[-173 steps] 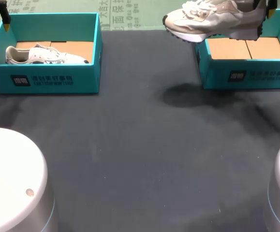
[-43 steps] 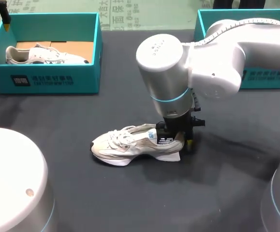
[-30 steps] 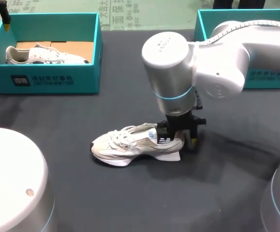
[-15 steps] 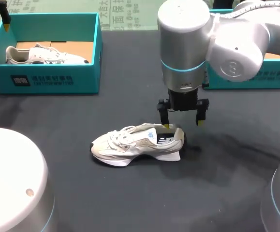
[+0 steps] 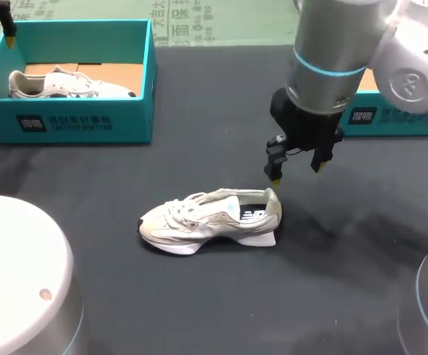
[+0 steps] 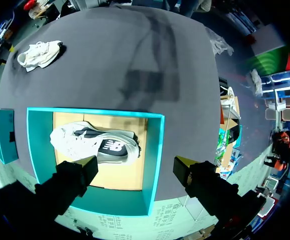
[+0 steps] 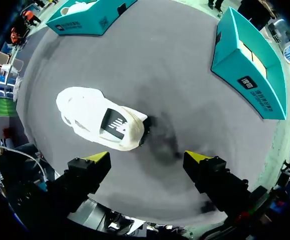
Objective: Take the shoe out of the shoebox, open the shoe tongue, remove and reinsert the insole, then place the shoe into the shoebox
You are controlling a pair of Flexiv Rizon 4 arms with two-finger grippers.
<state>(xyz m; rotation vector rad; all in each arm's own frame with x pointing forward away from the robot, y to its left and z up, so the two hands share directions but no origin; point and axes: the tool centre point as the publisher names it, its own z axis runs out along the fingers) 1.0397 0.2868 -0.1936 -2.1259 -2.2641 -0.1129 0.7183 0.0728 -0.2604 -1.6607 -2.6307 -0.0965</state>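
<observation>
cream mesh and suede, the shoe (image 5: 210,220) stands on its sole mid-table (image 5: 199,296), well apart from the shoebox (image 5: 391,122), my right gripper (image 5: 297,174) spread and empty above its heel; light and soft-sided, it is probably best pinched at the firmer heel collar.

the right arm (image 5: 347,33) is a thick, glossy silver-white cylinder banded by a thin pale-blue ring (image 5: 324,68), with a rounded joint cap (image 5: 409,81) carrying a small circular mark. under it sits a black wrist block (image 5: 306,122). the right gripper (image 5: 297,174) has two blocky black fingers (image 7: 82,177) ending in bright yellow wedge tips; the left gripper (image 6: 137,164) is built alike. thin pale cables (image 7: 14,152) cross the black housing beside the right gripper. a white domed shell (image 5: 14,274) bears one small round stud (image 5: 45,294).
</observation>
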